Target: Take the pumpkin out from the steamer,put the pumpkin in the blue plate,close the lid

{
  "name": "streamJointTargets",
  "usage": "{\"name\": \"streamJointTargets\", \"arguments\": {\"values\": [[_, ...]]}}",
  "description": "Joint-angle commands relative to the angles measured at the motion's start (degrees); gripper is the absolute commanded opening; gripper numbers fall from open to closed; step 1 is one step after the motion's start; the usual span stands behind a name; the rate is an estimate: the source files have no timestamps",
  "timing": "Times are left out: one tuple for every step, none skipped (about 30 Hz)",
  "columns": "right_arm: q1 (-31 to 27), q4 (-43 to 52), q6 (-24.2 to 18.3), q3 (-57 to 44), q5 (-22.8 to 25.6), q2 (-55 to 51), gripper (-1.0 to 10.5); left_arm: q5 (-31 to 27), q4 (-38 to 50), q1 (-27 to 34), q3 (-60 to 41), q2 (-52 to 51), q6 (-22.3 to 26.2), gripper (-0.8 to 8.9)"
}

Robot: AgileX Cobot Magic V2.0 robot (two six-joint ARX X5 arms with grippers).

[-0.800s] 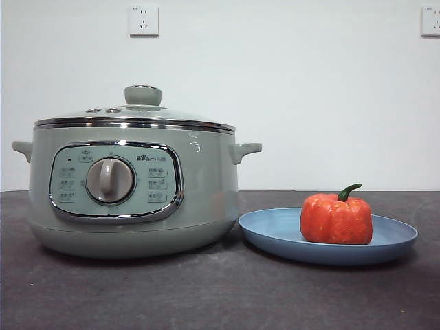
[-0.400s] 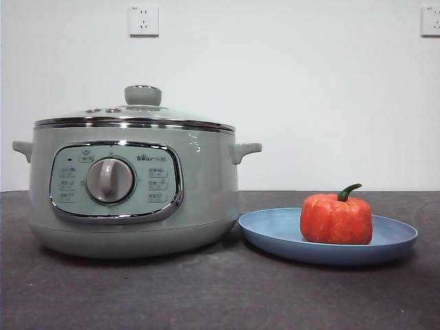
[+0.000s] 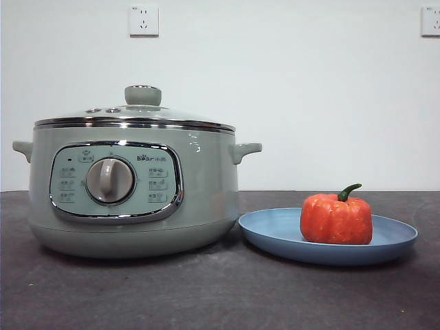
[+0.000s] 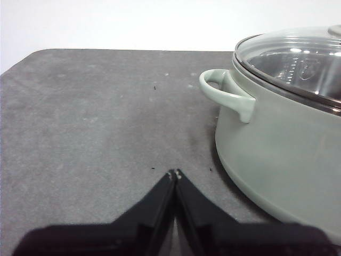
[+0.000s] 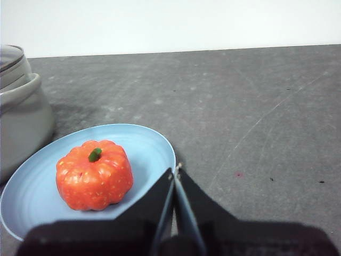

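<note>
The pumpkin (image 3: 336,218) sits upright in the blue plate (image 3: 275,230) on the right of the table; both also show in the right wrist view, pumpkin (image 5: 94,174) and plate (image 5: 149,146). The sage-green steamer (image 3: 206,185) stands on the left with the glass lid (image 3: 137,113) resting on it, knob up. The left wrist view shows the steamer's side (image 4: 277,154) and the lid (image 4: 298,58). My left gripper (image 4: 175,173) is shut and empty beside the steamer's handle. My right gripper (image 5: 175,168) is shut and empty, beside the plate's rim. Neither arm shows in the front view.
The dark grey table (image 3: 220,295) stretches in front of steamer and plate. Two wall sockets (image 3: 143,20) hang on the white wall behind. The steamer's side handle (image 4: 226,93) sticks out toward my left gripper.
</note>
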Motion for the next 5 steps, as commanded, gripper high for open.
{"name": "streamJointTargets", "arguments": {"values": [[0.04,0.00,0.52,-0.74,0.20,0.07,0.0,0.17,0.11,0.11,-0.92,-0.13,-0.37,-0.03],[0.04,0.00,0.52,-0.74,0.20,0.07,0.0,0.17,0.11,0.11,-0.90,-0.13,-0.37,-0.03],[0.04,0.00,0.52,-0.74,0.20,0.07,0.0,0.17,0.11,0.11,-0.92,-0.13,-0.37,-0.03],[0.04,0.00,0.52,-0.74,0.20,0.07,0.0,0.17,0.11,0.11,-0.92,-0.13,-0.39,-0.03],[0.04,0.00,0.52,-0.74,0.20,0.07,0.0,0.17,0.11,0.11,-0.90,-0.13,-0.37,-0.03]]}}
